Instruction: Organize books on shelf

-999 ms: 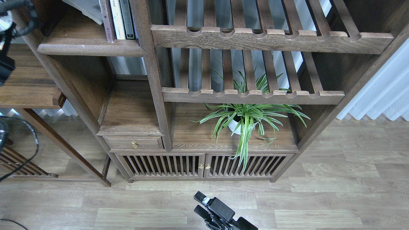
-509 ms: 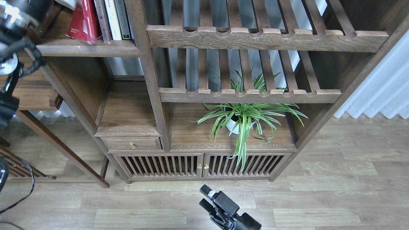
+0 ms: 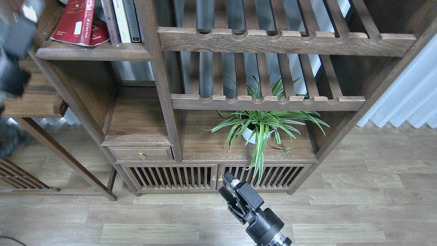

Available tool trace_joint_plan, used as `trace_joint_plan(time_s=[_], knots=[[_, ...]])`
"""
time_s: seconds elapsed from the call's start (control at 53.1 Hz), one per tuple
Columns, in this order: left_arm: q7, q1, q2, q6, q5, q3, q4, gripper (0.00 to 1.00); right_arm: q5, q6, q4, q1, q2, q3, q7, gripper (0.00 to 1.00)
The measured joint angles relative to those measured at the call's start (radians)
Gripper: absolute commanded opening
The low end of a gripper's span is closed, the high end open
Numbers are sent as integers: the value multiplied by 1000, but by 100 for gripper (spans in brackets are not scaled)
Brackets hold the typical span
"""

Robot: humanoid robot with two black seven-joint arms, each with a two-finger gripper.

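Since the earlier frame, my right gripper (image 3: pixel 228 187) has risen toward the cabinet; fingers slightly spread, empty. Far up-left of it, the red paperback book (image 3: pixel 75 21) now lies tilted on the dark-brown wooden shelf board (image 3: pixel 94 53). My blurred left gripper (image 3: pixel 17 34): state indeterminate. Probable step: releasing. Next: stand the book upright.

Red book (image 3: pixel 73 21): red cover, small white label, lies tilted on shelf (image 3: pixel 94 53), leaning rightward against upright books (image 3: pixel 121 20), just right of blurred left gripper (image 3: pixel 20 30). Upright books: spines outward, packed against bookcase post. Shelf: dark-brown board, rounded front edge, well above and left of right gripper (image 3: pixel 227 186).
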Motion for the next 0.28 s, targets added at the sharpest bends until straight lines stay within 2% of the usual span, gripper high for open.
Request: trace_joint_plan(time_s=[0.283], knots=[[7, 43, -105, 0, -2, 68, 47, 100, -34, 0, 25, 97, 0, -2, 1, 98]])
